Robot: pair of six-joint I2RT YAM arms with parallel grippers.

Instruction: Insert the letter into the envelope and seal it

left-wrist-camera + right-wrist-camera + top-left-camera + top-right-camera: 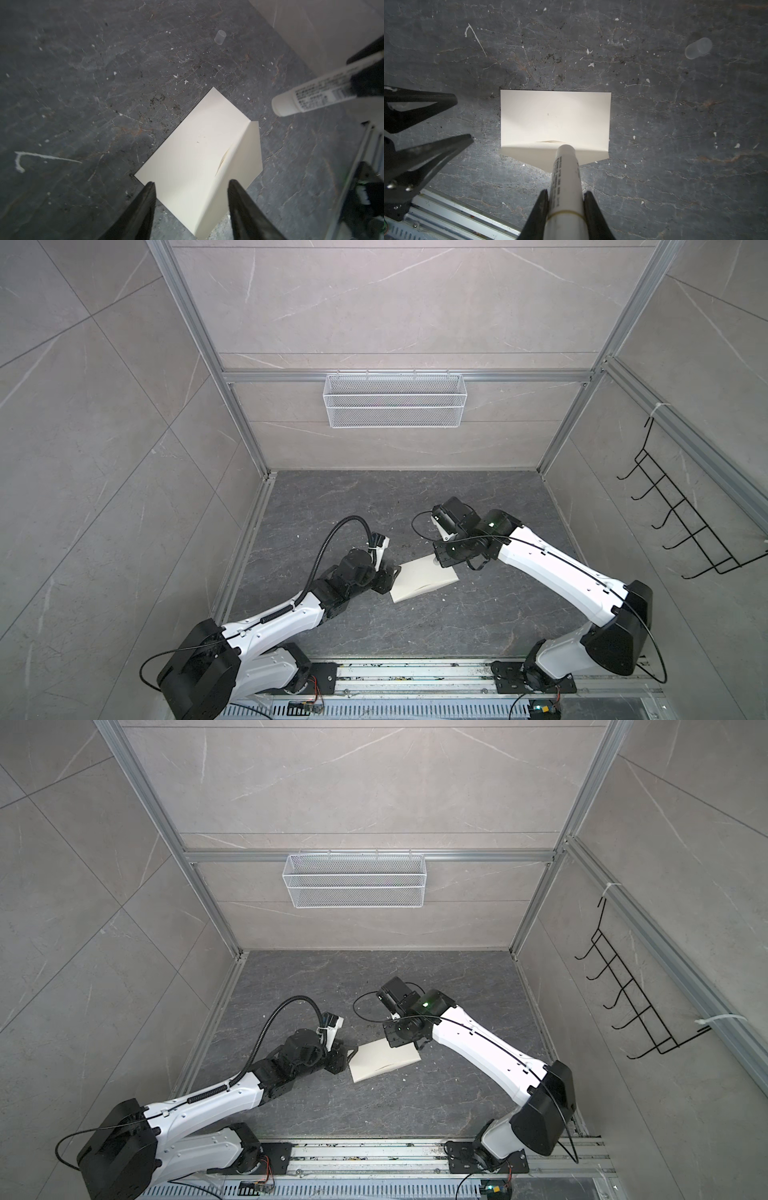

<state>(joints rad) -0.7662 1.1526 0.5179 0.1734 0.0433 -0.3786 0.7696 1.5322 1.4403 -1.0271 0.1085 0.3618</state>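
Bare desk point(415, 626) lies on every side of the envelope point(419, 578), which sits flat near the middle, skewed to the desk's edges in both top views. The side and back walls stand well apart from it. The front rail point(415, 676) with the arm bases is the nearest border, also clear of the paper. All four envelope edges show in the right wrist view, and the flap lies folded open and flat on the desk along one long edge.

A clear cap point(698, 48) lies loose on the desk, well apart from the envelope, beyond its short edge away from the left tool. White flecks and a pale streak mark the desk surface. A wire basket point(395, 400) hangs on the back wall and a black hook rack point(681, 522) on the right wall, both far from the work.

The left tool point(191, 182) is spread wide with nothing between its fingers. It sits at one short end of the envelope point(193, 149), and the right wrist view shows the tips just beside that edge and not touching it. The right tool point(566, 192) pinches a white glue stick point(566, 176), whose tip hangs over the flap fold about midway along it; whether it touches the paper cannot be told. The letter point(548, 141) shows only as a thin tan sliver at the envelope's mouth, just beside the stick's tip.
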